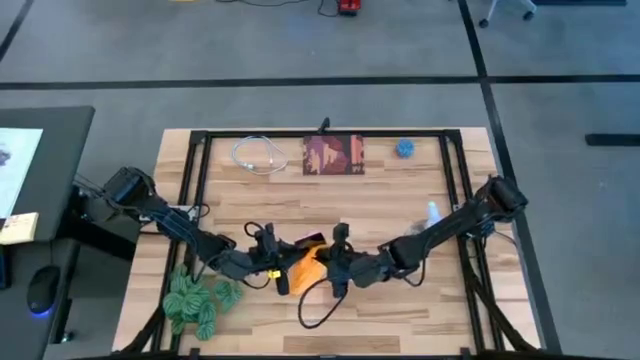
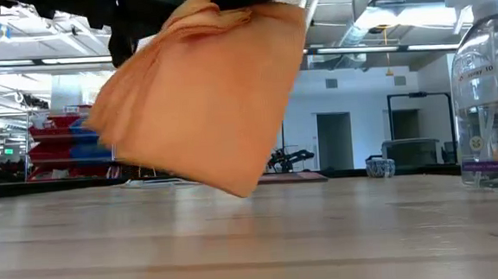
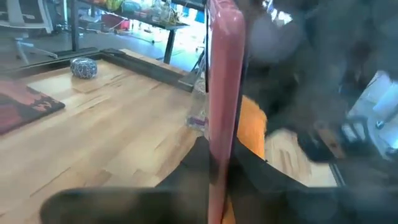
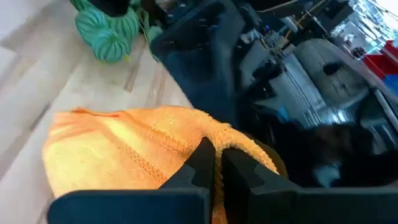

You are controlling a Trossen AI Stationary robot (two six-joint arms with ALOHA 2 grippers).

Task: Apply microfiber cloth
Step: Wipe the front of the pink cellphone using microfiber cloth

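While right gripper pinches microfiber cloth above wooden table, left gripper clamping phone

My two grippers meet at the lower middle of the high view, my left gripper just left of the cloth and my right gripper just right of it. The cloth hangs between them, clear of the table in the low view. A phone stands on edge between my left fingers. At lower left lies a plant. Along the top edge sit a cable, a mat and a ball, left to right. A bottle stands at right of centre.
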